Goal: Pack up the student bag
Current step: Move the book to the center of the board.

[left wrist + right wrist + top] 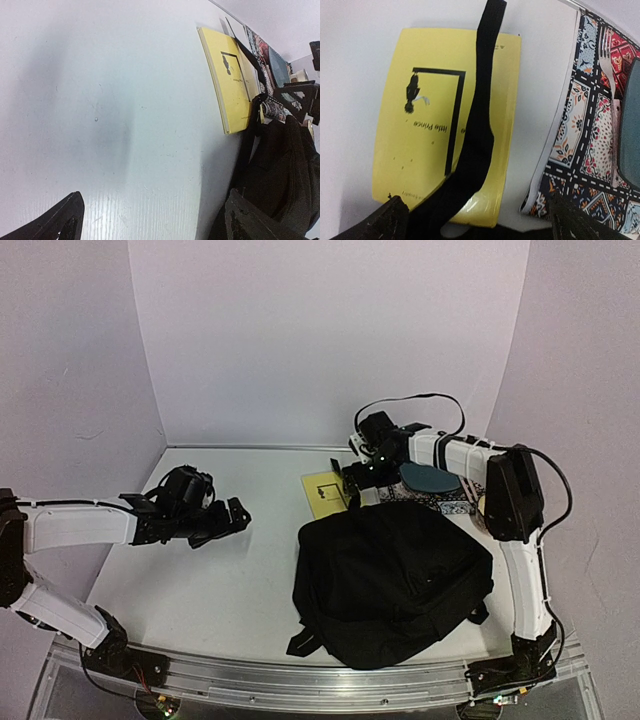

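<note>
**Backpack slack and floppy; both tools released**

Starting at the left, my left tool (pixel 236 514) stands wide and released over the bare surface (pixel 200 570) with nothing between its fingers. The student bag (pixel 390 575) lies well off to that tool's right, slumped flat, its straps trailing toward the arm bases.

Further right, the right tool (pixel 477 220) is also spread wide and gripping nothing. It hovers at the bag's far edge, directly over a yellow book (pixel 390 150). A black strap (pixel 480 115) from the bag runs across the book's cover and passes between this tool's fingers, which are not closed on it. Just to the right of this tool sits a patterned cloth (pixel 580 150) with a fork (pixel 607 55) on it.

I judge the bag to be soft fabric that will sag, fold and drag rather than lift as one piece. It looks light if it is empty, and the weave should not be slippery. A pinch on the body would probably gather only loose cloth. I'd take hold of the strap under the right tool, or the fabric edge at the opening, though I cannot see the zip or the opening from here. One tool would need to hold the mouth up while the other feeds things in.
</note>
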{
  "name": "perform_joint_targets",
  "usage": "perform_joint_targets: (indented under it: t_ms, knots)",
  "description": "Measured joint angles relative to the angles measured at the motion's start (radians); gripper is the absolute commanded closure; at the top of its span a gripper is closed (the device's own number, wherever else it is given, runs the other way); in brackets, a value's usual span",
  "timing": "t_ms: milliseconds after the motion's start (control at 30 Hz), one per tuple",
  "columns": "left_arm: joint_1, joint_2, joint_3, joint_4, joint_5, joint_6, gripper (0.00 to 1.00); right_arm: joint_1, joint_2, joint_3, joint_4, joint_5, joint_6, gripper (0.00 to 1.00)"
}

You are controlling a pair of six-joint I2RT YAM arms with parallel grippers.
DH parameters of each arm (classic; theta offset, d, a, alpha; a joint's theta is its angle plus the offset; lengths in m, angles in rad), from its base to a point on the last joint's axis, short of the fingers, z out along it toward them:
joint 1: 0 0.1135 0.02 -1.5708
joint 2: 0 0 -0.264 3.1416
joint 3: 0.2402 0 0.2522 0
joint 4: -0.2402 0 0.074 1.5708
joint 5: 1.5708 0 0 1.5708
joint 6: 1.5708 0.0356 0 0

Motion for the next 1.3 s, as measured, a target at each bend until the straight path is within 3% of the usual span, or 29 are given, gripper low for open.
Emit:
perform_joint_targets:
  t_ms: [167,300,733,1067,1300]
  knots:
    - [0.000,0.000,-0.008,-0.017,-0.002,0.000,0.01,-0.018,0.125,0.071,0.047,-0.020,0.017,0.02]
    - [0.000,0.000,-0.010,-0.022,-0.005,0.000,0.01,-0.020,0.208,0.108,0.068,-0.075,0.017,0.09]
    - [0.000,-0.038,-0.014,-0.069,-0.042,0.013,0.01,0.039,0.232,0.098,0.136,-0.335,-0.047,0.21]
    - [0.000,-0.090,-0.047,-0.109,-0.054,0.026,0.01,0.242,0.213,0.056,0.158,-0.408,-0.137,0.22]
    - [0.000,-0.057,-0.035,-0.121,-0.100,0.057,0.01,0.314,0.107,-0.035,0.119,-0.358,-0.155,0.14]
